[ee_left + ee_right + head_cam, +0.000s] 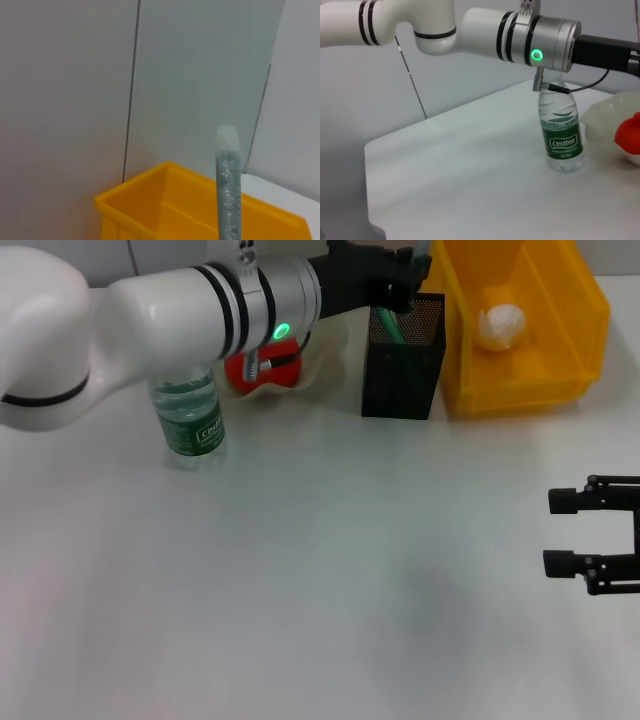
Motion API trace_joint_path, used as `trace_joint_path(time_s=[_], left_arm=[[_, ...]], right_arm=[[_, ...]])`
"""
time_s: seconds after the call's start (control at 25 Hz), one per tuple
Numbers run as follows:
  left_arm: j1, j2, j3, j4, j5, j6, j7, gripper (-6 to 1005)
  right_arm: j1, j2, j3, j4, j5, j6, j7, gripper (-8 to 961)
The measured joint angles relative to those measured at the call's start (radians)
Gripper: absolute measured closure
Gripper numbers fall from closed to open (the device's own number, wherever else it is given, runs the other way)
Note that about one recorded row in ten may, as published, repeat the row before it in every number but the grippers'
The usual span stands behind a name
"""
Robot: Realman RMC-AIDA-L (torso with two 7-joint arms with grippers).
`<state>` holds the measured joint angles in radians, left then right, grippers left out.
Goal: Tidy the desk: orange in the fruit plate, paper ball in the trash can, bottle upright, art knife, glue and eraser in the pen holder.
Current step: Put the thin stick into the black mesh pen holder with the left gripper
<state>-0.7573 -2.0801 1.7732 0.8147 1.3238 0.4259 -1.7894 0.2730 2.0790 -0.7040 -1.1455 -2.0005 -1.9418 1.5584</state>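
The left gripper (405, 280) is positioned at the top centre of the head view, directly above the pen holder (403, 360). The glue (228, 192) is seen in the left wrist view as a silver-grey stick standing upright at the lower right of that frame, in front of the trash can (165, 210). The left gripper's fingers are clenched on the glue. The art knife (390, 328) is visible as a green strip leaning inside the pen holder.

The trash can is located at the upper right of the head view, just beside the pen holder, and the paper ball (500, 326) is contained in it.

The bottle (190, 418) stands upright at the left of the head view, partly covered by the left arm. The orange (262, 370) lies in the fruit plate (320, 365) at the upper centre, behind the arm.

The right gripper (590, 535) is held at the right edge of the head view, well above the table (320, 590), with its fingers released and spread apart, grasping nothing.
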Motion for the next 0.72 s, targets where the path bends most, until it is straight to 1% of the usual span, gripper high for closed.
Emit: trace_joint_path(time_s=[0.12, 0.32, 0.52, 0.72], left_arm=[[-0.010, 0.000, 0.017, -0.014, -0.022, -0.019, 0.006, 860], [-0.014, 0.000, 0.022, -0.019, -0.024, -0.034, 0.011, 860], [-0.015, 0.000, 0.045, -0.023, -0.025, -0.048, 0.014, 859], [-0.018, 0.000, 0.052, -0.034, -0.025, -0.055, 0.014, 805]], right_arm=[[0.009, -0.001, 0.000, 0.010, -0.008, 0.006, -0.003, 220], [0.015, -0.001, 0.000, 0.016, -0.015, 0.016, -0.007, 220], [0.018, -0.001, 0.000, 0.018, -0.017, 0.022, -0.009, 220], [0.030, 0.001, 0.000, 0.025, -0.024, 0.029, -0.009, 220]])
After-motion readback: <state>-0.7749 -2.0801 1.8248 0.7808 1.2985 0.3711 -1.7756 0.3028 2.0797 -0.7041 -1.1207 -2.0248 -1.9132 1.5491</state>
